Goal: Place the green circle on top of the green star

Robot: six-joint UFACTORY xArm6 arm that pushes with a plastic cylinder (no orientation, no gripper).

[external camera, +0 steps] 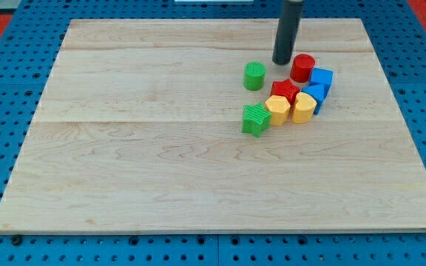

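Note:
The green circle [254,76] stands on the wooden board [124,162], right of centre near the view's top. The green star [255,120] lies below it, with a gap of about one block between them. My tip [282,62] is down on the board just up and to the right of the green circle, between it and the red circle [302,68]. It is close to both but I cannot tell if it touches either.
A tight cluster lies right of the green blocks: a red star [284,91], a yellow heart-like block [277,109], a yellow hexagon-like block [304,106], and two blue blocks [321,78] [316,94]. The yellow hexagon-like block touches the green star's right side.

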